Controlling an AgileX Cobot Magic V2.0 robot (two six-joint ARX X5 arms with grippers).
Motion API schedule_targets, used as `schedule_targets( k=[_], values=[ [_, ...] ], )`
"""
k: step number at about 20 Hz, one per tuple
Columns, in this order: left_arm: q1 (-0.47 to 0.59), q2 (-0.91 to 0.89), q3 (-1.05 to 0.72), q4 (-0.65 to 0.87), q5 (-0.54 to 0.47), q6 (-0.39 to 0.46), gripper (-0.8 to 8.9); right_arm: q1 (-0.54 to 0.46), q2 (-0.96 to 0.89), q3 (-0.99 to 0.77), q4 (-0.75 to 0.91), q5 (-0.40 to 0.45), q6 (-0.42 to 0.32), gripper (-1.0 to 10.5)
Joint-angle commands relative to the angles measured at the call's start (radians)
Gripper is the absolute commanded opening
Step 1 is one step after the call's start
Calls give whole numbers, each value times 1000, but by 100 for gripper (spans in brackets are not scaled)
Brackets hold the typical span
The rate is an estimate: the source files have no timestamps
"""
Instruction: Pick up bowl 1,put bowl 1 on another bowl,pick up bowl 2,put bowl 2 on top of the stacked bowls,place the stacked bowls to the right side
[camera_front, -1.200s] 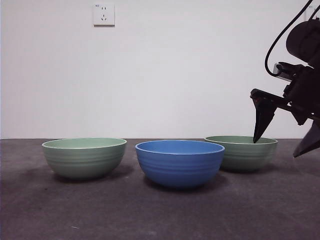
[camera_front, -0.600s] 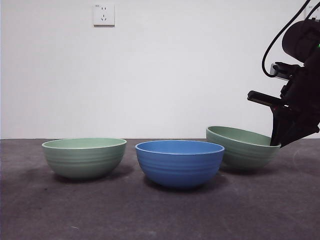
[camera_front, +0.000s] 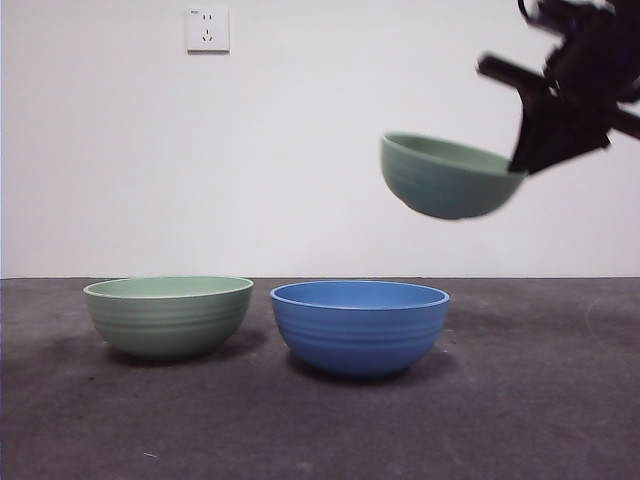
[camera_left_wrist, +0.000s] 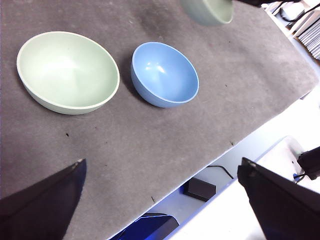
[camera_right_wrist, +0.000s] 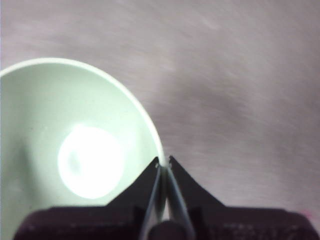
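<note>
While the right gripper (camera_front: 525, 150) pinches its rim between closed jaws, bowl 1 (camera_front: 445, 177) hangs tilted in the air, above and to the right of the blue bowl (camera_front: 359, 326), clear of it and of the table (camera_front: 540, 400). The blue bowl sits on the grey table just beside bowl 2 (camera_front: 168, 315), a narrow gap between their rims. Bare table lies open to the right of the blue bowl and in front of both. From the left wrist view, the left gripper (camera_left_wrist: 160, 200) waits high above the table's near edge, jaws spread wide, holding nothing.
</note>
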Motion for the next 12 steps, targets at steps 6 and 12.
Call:
schedule_targets(
  k=[6, 12],
  values=[
    [-4, -2, 1, -3, 3, -3, 575, 200, 33, -7, -63, 40, -21, -12],
    [-4, -2, 1, -13, 3, -3, 575, 274, 146, -7, -78, 85, -34, -12]
  ],
)
